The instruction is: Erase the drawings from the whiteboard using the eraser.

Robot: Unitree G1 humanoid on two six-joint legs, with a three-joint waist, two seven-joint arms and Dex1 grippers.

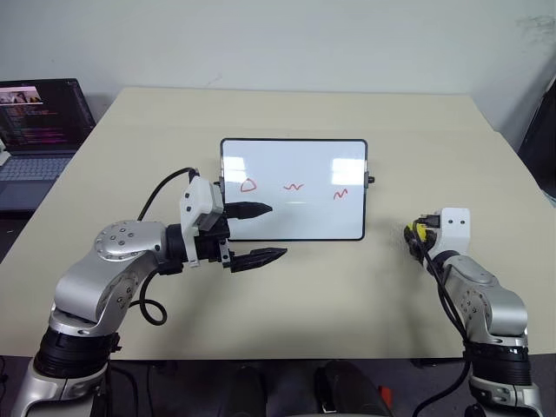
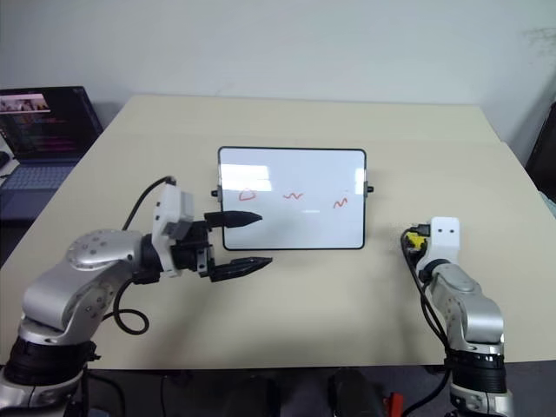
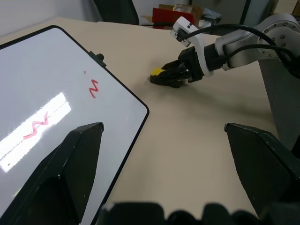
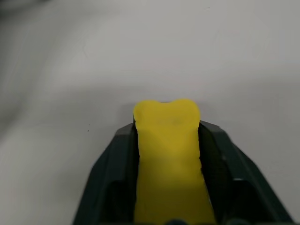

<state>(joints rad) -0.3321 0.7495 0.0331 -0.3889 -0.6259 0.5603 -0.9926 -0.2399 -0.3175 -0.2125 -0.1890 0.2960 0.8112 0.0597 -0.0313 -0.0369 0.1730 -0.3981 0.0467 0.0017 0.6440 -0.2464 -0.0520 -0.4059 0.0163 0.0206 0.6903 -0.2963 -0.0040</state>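
The whiteboard (image 1: 295, 161) stands in the middle of the table. On it are the drawings in red: a rounded triangle (image 1: 249, 184) and two squiggles (image 1: 294, 186) (image 1: 340, 195). My left gripper (image 1: 276, 231) hovers open by the board's lower left corner, nothing between its fingers. To the right of the board, my right gripper (image 1: 415, 233) rests low at the table surface and is shut on the yellow eraser (image 4: 168, 154). The eraser's tip sticks out past the fingertips. The left wrist view also shows the eraser (image 3: 157, 72) pinched in the right gripper.
A dark laptop (image 1: 39, 130) with a lit screen sits off the table's far left corner. The beige table (image 1: 391, 295) has bare surface around the board. Beyond the table's right side stand a red box (image 3: 171, 14) and dark furniture.
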